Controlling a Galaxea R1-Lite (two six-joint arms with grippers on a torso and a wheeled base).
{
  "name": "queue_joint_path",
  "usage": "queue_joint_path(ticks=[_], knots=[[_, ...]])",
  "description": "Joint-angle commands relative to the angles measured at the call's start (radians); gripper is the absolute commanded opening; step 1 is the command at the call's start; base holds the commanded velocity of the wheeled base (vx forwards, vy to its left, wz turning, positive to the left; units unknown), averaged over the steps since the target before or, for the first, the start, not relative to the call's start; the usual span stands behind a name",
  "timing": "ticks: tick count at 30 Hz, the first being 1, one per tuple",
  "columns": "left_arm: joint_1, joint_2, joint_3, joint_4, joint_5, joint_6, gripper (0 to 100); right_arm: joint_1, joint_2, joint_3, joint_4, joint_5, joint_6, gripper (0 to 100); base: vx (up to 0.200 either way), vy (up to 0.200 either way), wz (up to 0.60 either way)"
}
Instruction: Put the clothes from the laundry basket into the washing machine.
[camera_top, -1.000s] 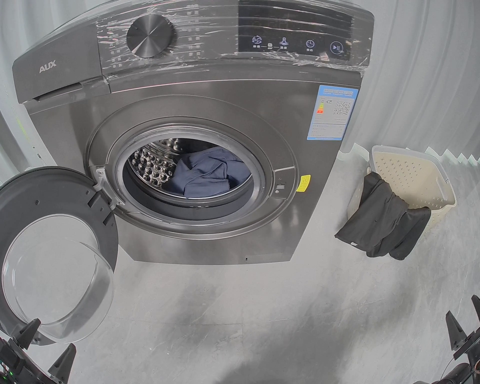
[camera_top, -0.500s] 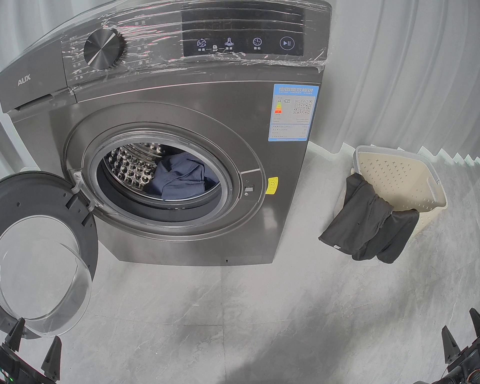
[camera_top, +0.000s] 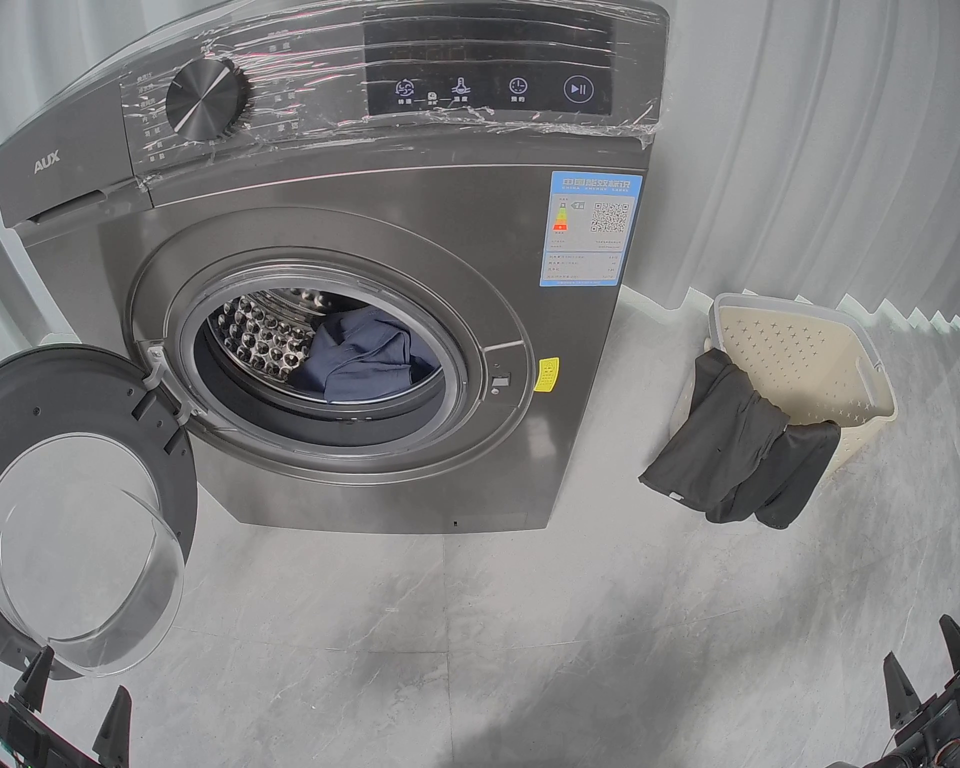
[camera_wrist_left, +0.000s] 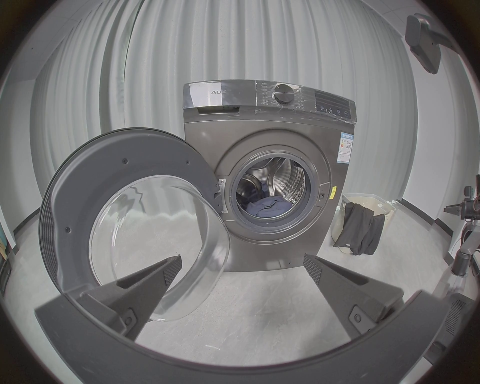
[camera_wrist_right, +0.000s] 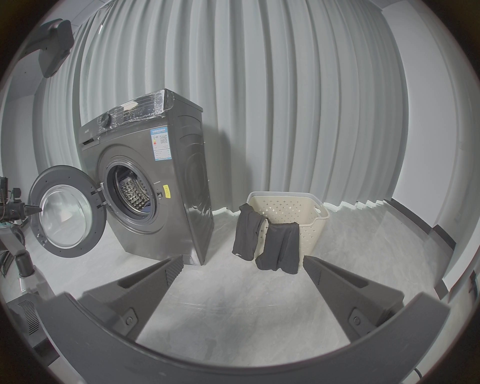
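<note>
– Clothes (camera_top: 740, 455) of dark cloth are seen draped over the near rim of the laundry basket (camera_top: 870, 372), hanging down its outer side toward the floor (camera_top: 600, 620), beside the washing machine (camera_top: 400, 190). How should the pick be done?

– The right gripper (camera_wrist_right: 241, 260), being on the basket's side, would best be used. Its jaws are held apart and nothing is carried. The same is true of the left gripper (camera_wrist_left: 241, 259), which is low by the open door (camera_top: 70, 400). The basket is well apart from both, so it must first be approached. The cloth should be pinched where it is bunched on the rim, not at a hanging end. It should then be lifted high enough that nothing is dragged or snagged. The basket looks light and could be tipped by a sideways pull.

– What cannot be made out?

– Whether one garment or two is draped cannot be told. The basket's near inner wall is hidden by the cloth, so a further item cannot be ruled out. A blue garment (camera_top: 360, 365) is lying in the drum (camera_top: 260, 335); what is behind it is hidden.
</note>
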Motion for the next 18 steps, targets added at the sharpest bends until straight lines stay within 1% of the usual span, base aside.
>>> queue_joint_path(ticks=[1,9,13,18], knots=[[-0.001,-0.016,0.016,0.0,0.014,-0.009,100,-0.001,-0.009,0.01,-0.001,0.003,0.001,100,0.0,-0.2,0.0],[-0.001,-0.016,0.016,0.0,0.017,-0.006,100,0.001,-0.009,0.013,-0.007,0.003,0.001,100,0.0,-0.2,0.0],[-0.001,-0.016,0.018,0.0,0.017,-0.012,100,0.001,-0.009,0.015,-0.007,0.004,0.001,100,0.0,-0.2,0.0],[-0.001,-0.016,0.018,0.0,0.017,-0.012,100,0.001,-0.009,0.015,-0.007,0.003,-0.001,100,0.0,-0.2,0.0]])
